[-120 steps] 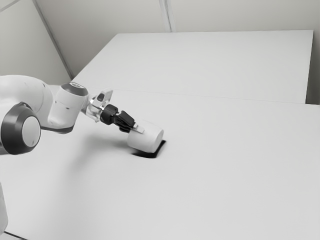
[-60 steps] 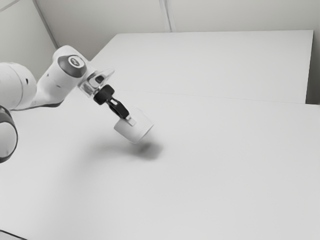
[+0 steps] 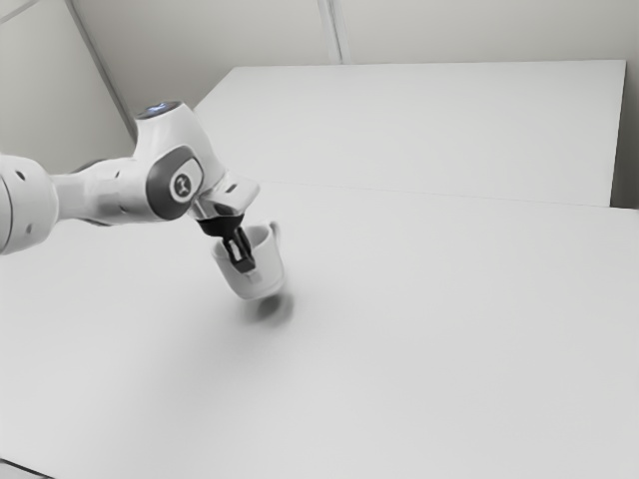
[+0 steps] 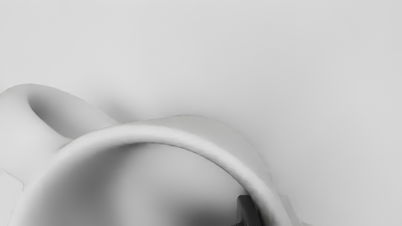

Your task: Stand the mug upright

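Just above the white tabletop (image 3: 419,339), w/ a soft shadow (image 3: 271,308) below, hangs the white mug (image 3: 268,276), opening up but tilted, its rim leaning toward the ext. view's left. Gripper (image 3: 248,269) pinches the mug's wall: dark finger (image 4: 249,210) inside the cup, pale finger (image 4: 290,208) outside, wall b/w. Handle (image 4: 15,125) sits round the rim, well apart from the fingers. Robot arm (image 3: 110,190) comes in from ext. view's left.
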`<action>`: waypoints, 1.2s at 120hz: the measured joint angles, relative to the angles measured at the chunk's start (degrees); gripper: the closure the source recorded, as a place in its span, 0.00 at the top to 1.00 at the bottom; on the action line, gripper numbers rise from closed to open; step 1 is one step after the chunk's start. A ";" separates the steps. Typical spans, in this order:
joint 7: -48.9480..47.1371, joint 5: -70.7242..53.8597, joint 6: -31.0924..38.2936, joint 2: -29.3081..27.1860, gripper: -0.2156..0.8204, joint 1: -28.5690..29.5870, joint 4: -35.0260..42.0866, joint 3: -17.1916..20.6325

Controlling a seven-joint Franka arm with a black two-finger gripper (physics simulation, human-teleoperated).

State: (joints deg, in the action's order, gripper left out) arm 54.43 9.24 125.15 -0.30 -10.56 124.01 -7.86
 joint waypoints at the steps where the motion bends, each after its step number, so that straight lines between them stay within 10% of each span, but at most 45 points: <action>1: -0.04 -0.20 0.44 -0.05 0.03 -0.07 0.26 0.09; 76: -2.65 -4.42 18.73 -1.77 0.04 4.63 10.61 1.20; 108: -1.94 -3.52 19.06 -1.97 0.53 1.46 10.52 1.77; 144: -8.37 -3.29 14.77 -2.64 0.73 2.24 7.05 1.71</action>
State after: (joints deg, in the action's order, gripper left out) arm 46.06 5.96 139.92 -2.95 -8.33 131.06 -6.15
